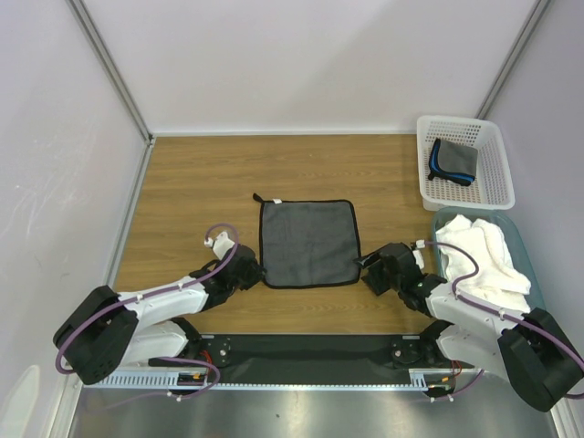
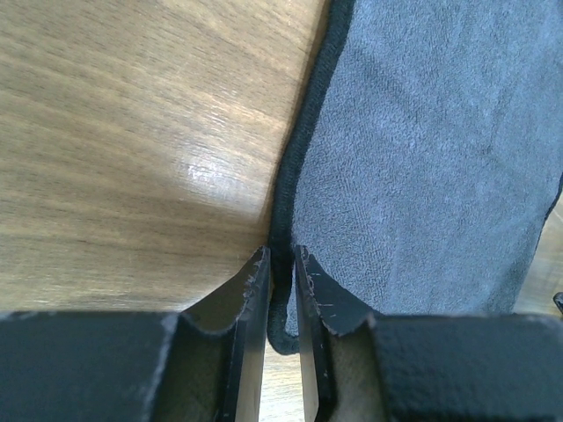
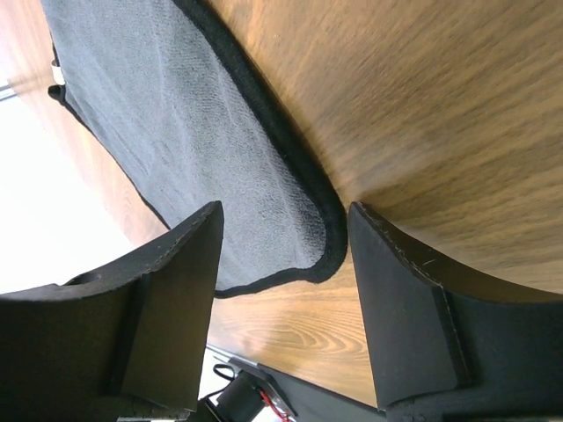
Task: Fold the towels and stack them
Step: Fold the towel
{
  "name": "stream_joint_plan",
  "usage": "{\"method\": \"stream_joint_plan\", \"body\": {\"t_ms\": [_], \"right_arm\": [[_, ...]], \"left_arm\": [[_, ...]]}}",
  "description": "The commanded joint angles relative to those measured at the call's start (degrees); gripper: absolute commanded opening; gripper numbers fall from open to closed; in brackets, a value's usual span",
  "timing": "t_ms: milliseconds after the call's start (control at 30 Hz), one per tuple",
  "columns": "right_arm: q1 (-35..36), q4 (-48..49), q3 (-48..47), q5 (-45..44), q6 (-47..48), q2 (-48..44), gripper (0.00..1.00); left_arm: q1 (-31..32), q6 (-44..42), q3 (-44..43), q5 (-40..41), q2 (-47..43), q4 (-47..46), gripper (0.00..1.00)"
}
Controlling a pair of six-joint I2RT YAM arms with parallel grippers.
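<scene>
Wooden table (image 1: pixel 192 182) bore a white towel (image 1: pixel 479 255) heaped in a pale tub (image 1: pixel 522 245) at the right. A black-hemmed dark grey towel (image 1: pixel 308 242) lay flat at the centre. A white perforated basket (image 1: pixel 497 182) held a folded blue-edged grey towel (image 1: pixel 453 161). The left gripper (image 2: pixel 280 259) stood slightly parted at the flat towel's near-left hem; the right gripper (image 3: pixel 286 215) stood parted astride its near-right corner

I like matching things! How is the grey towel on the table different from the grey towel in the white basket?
The table towel lies spread flat on the wooden table; the basket towel sits folded in the white basket. The table towel has a black edge; the basket towel has a blue one. The left gripper stands slightly parted at the table towel; nothing touches the basket towel. Both are grey cloth.
</scene>
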State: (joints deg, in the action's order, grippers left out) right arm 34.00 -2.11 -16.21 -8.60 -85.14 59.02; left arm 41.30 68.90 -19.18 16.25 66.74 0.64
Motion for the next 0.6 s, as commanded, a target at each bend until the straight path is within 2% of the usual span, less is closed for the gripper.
{"method": "stream_joint_plan", "body": {"t_ms": [0, 133, 267, 300, 400, 567], "right_arm": [[-0.16, 1.05, -1.72, -2.65, 2.44, 0.04, 0.64], [-0.34, 1.15, -2.42, -0.02, 1.92, 2.06, 0.64], [-0.07, -4.38, -3.39, 4.55, -2.12, 1.19, 0.64], [0.45, -6.13, -3.22, 4.91, -4.05, 0.40, 0.69], [2.20, -8.87, -3.30, 4.03, -6.34, -2.07, 0.76], [3.00, -5.02, -1.73, 4.03, -8.11, 0.20, 0.76]], "left_arm": [[0.19, -1.93, 1.07, -0.08, 1.20, 0.67, 0.24], [0.10, -2.02, 0.90, -0.25, 1.29, 0.67, 0.24], [-0.08, -2.28, 0.63, -0.08, 0.85, 1.20, 0.24], [-0.08, -2.28, 0.81, -0.08, 0.76, 1.11, 0.24], [-0.17, -2.28, 0.81, -0.34, 1.11, 0.67, 0.24], [-0.17, -2.46, 0.46, -0.61, 1.82, 0.76, 0.23]]}}
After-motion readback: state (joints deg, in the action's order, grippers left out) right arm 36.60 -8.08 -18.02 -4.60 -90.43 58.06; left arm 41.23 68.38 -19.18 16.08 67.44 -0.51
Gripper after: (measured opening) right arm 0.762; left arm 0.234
